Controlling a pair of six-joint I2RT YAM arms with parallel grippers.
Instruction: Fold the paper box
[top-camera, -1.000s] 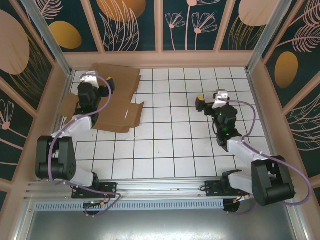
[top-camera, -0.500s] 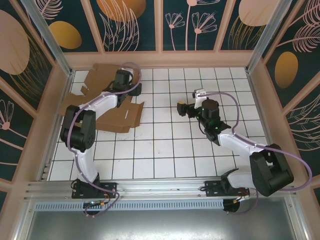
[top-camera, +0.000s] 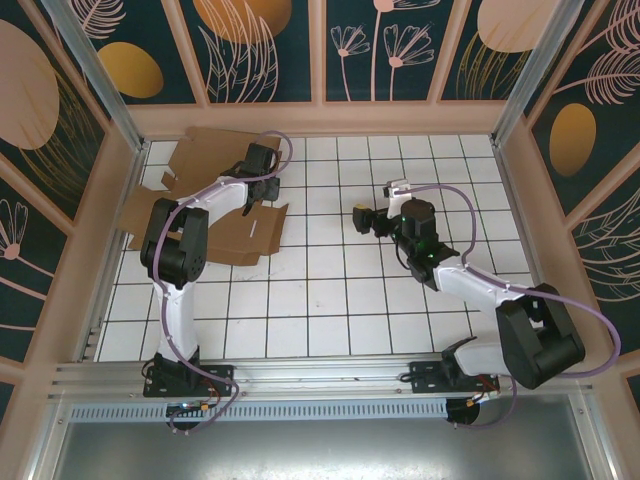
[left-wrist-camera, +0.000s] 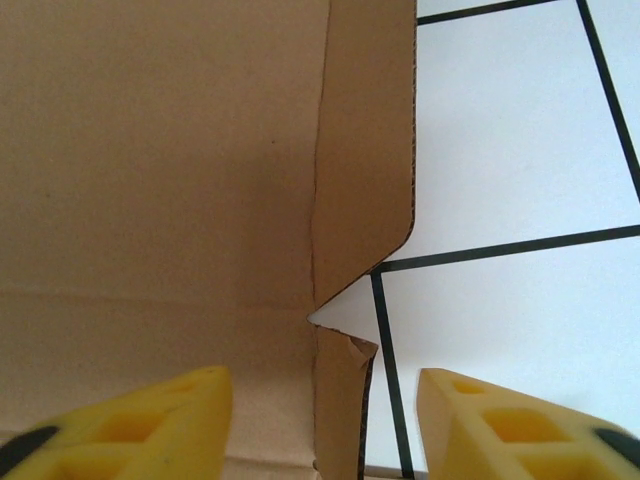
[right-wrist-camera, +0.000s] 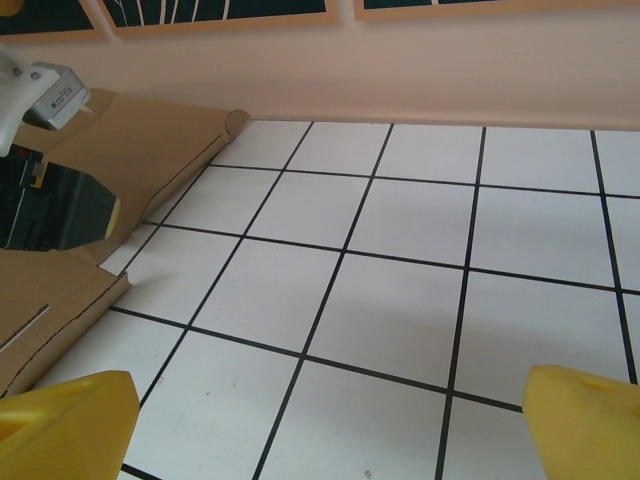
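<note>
One paper box (top-camera: 240, 235), a flat unfolded die-cut sheet of plain brown corrugated cardboard with flaps, creases and a notched edge (left-wrist-camera: 160, 180), lies at the far-left corner of the white, black-gridded bench (top-camera: 340, 300). The left arm stretches out long from its base, and its left end effector (top-camera: 262, 162) hangs over the box's right edge, its two yellow fingers spread either side of that edge (left-wrist-camera: 325, 420). The right arm bends toward the box, with its right end effector (top-camera: 362, 218) well apart to the box's right, its two yellow fingers wide open and holding nothing (right-wrist-camera: 330, 420).
</note>
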